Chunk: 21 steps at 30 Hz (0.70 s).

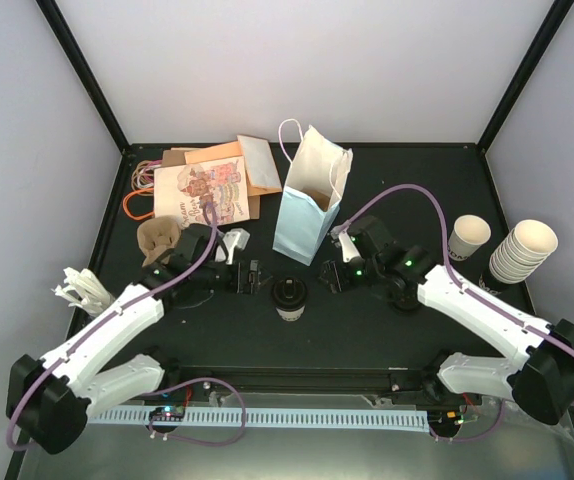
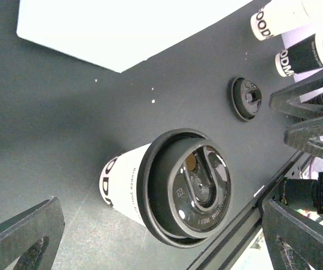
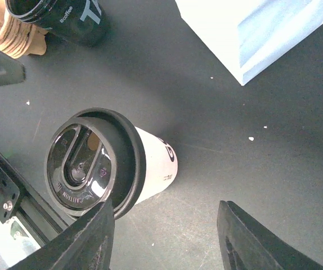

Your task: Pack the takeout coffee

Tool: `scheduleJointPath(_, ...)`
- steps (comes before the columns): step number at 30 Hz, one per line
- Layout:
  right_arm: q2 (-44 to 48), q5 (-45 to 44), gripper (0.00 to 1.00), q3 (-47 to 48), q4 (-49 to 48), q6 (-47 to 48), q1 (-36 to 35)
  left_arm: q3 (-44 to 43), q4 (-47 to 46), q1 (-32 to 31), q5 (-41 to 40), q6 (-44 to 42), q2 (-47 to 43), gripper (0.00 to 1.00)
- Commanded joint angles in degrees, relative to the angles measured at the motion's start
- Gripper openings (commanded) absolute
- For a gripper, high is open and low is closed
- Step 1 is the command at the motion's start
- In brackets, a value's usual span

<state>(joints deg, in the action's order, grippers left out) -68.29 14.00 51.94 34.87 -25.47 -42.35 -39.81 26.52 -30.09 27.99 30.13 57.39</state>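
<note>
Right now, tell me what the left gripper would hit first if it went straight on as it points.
The coffee, dead ahead of the open left gripper. Nothing nearer shows, though depth is hard to judge.

The top camera looked down from above and behind both arms, taking in the whole counter [image 1: 367, 325]. The wrist cameras sat close above it, facing down past the left end effector [image 2: 161, 205] and right end effector [image 3: 166, 208]; both shared the takeout coffee [image 1: 289, 292] between them.
</note>
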Motion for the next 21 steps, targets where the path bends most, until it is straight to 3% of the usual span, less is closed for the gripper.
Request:
scheduleJointPath(1,1.5,-2.4,0.56,2.2,1.0,2.2,-0.9,-4.8,7.6,-0.1,-5.8,-2.9,-3.8,0.99)
scheduleJointPath(4,1.4,-4.4,0.7,3.3,1.6,2.7,-2.6,-6.4,10.1,0.0,-8.9,-4.0,-6.0,0.99)
scheduleJointPath(6,1.5,-6.0,0.96,4.1,1.6,2.9,-4.0,-7.0,10.9,0.0,-10.4,-4.5,-7.6,0.99)
scheduleJointPath(7,1.6,-6.6,1.0,4.3,1.6,3.0,-4.4,-7.1,11.0,0.0,-11.0,-4.7,-8.4,0.99)
scheduleJointPath(16,2.7,-13.7,1.0,5.9,2.2,1.7,-4.8,-6.6,10.6,0.1,-13.7,-8.1,-14.5,0.99)
scheduleJointPath(21,4.2,-10.1,1.0,3.5,-0.2,5.4,-4.8,-7.1,11.9,0.1,-14.3,-11.1,-15.2,0.99)
